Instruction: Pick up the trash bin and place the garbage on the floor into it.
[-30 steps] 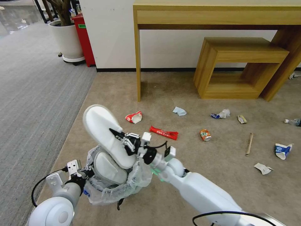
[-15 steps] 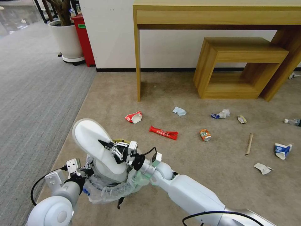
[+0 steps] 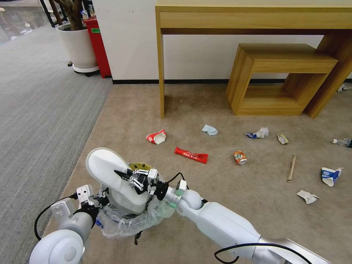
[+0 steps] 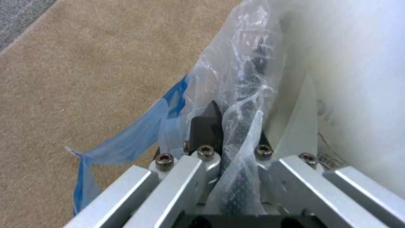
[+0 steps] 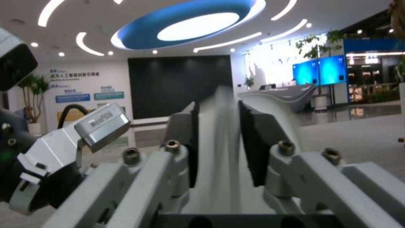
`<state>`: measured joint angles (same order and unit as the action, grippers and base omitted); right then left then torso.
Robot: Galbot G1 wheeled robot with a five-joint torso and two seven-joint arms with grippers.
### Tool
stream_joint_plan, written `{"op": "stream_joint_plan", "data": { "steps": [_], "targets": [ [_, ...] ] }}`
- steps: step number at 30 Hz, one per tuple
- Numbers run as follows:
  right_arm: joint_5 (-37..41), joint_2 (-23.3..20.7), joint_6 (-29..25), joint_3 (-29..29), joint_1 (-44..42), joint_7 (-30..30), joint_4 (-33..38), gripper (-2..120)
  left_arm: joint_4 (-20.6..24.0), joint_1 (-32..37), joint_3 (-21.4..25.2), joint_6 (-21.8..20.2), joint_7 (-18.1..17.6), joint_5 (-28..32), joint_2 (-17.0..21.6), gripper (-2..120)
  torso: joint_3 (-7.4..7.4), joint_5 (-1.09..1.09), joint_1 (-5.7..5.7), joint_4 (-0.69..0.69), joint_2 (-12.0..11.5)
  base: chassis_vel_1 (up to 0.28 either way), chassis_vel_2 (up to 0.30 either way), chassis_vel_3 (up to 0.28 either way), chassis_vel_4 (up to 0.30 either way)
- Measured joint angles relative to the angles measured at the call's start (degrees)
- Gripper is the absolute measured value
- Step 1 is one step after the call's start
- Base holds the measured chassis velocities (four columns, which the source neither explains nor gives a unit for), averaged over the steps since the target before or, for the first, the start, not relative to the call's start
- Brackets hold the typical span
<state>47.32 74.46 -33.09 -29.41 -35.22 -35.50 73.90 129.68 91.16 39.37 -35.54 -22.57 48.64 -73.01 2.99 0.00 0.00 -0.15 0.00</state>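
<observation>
Nearest to the robot, the left gripper (image 3: 96, 200) is clamped on the rim of the trash bin (image 3: 126, 220), its jaws pinching the clear, crinkly plastic bag (image 4: 236, 104) that lines it; the bin is at the lower left of the beige short-pile floor (image 3: 227, 205). A blue strip of the bag hangs beside the rim in the left wrist view. One white slipper already lies inside the bin. Above it, the right gripper (image 3: 126, 175) is releasing the second slipper (image 3: 110, 172), jaws opening around its thin edge; the smooth oval sole is tilted and its lower end reaches into the bin mouth, partly hiding it.

Farther out, the litter is scattered well apart: a red and white wrapper (image 3: 156, 136), a long red wrapper (image 3: 191, 155) with small white writing too small to read, a crushed can (image 3: 240, 157), a wooden stick (image 3: 291, 168), a blue-white carton (image 3: 331, 176) and crumpled paper (image 3: 307, 197).

Farthest, a wooden table (image 3: 253, 18) and a wooden stool (image 3: 278, 77) stand against the white wall.
</observation>
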Motion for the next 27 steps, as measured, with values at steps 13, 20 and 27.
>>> {"op": "stream_joint_plan", "data": {
  "steps": [13,20,27],
  "targets": [
    [-0.5,-4.6,1.0,4.2,-0.7,0.4,5.4,77,-1.1,-0.5,-0.2,0.1,0.0,0.0,0.0,1,0.0,0.0,0.0,0.0,0.0,0.0,0.0,0.0,0.0],
    [2.7,-11.4,5.1,3.9,-1.1,1.0,9.9,97,-1.7,-1.0,0.0,0.1,-0.1,0.1,0.3,1,0.0,-0.01,0.0,-0.02,0.0,0.0,0.0,0.0,0.0],
    [1.7,-17.9,8.7,1.8,-0.3,4.2,13.0,96,-2.1,-1.5,-0.1,0.2,-0.2,0.4,0.4,1,0.0,0.0,0.0,-0.01,0.0,0.0,0.0,0.0,0.0]
  ]
}}
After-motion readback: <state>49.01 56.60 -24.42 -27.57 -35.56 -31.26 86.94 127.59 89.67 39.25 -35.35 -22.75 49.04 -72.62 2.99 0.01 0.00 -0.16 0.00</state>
